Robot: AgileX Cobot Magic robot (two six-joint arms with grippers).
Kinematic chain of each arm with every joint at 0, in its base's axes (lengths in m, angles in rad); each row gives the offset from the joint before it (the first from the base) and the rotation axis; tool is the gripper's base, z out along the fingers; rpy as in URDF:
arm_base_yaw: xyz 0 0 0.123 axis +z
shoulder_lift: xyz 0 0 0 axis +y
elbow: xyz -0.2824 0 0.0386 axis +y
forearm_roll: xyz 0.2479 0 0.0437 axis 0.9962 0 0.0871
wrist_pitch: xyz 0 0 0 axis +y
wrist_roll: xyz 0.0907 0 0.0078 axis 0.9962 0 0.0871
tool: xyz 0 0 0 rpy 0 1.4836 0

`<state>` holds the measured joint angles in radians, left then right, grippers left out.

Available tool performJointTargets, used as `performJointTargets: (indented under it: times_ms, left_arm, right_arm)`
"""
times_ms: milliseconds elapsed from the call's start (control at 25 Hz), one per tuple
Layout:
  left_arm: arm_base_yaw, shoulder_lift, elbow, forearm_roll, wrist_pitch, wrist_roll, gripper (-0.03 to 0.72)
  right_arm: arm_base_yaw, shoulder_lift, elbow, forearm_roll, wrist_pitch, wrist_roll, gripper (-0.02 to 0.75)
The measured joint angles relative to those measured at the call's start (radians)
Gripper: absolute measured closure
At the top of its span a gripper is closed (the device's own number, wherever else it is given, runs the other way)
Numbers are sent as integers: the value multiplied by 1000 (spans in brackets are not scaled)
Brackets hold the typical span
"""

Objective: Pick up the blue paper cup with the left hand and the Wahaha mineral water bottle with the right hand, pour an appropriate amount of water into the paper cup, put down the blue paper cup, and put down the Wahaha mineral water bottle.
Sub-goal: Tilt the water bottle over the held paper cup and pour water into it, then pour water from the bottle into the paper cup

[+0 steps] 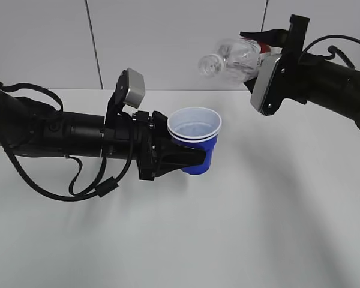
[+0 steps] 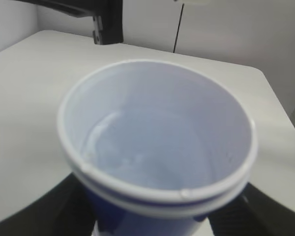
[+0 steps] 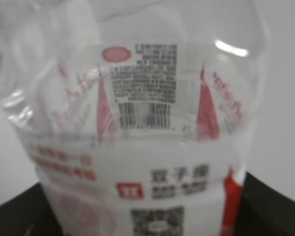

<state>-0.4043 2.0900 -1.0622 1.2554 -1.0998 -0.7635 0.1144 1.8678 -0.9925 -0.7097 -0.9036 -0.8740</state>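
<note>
So we've got the blue paper cup (image 1: 195, 139) mid-frame, left gripper (image 1: 189, 157) clamped round its lower wall, lifted off the worktop (image 1: 258, 228). Upper right, the right gripper (image 1: 270, 45) is closed on the Wahaha mineral water bottle (image 1: 234, 58), tipped mouth-left. Cup's thin and crushable, so we'd squeeze gently; the ribbed bottle looks light and flexes, best held mid-body
</note>
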Motion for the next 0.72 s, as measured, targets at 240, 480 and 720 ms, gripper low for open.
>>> performJointTargets:
  times_ms: [240, 480, 720]
  left_arm:
    - [0, 0, 0, -61, 4, 0, 211]
    - [0, 2, 0, -104, 94, 0, 211]
    - [0, 6, 0, -139, 155, 20, 211]
  right_arm:
    - [0, 0, 0, 2, -53, 370, 253]
    - [0, 0, 0, 57, -134, 597, 253]
    - [0, 0, 0, 85, -134, 747, 253]
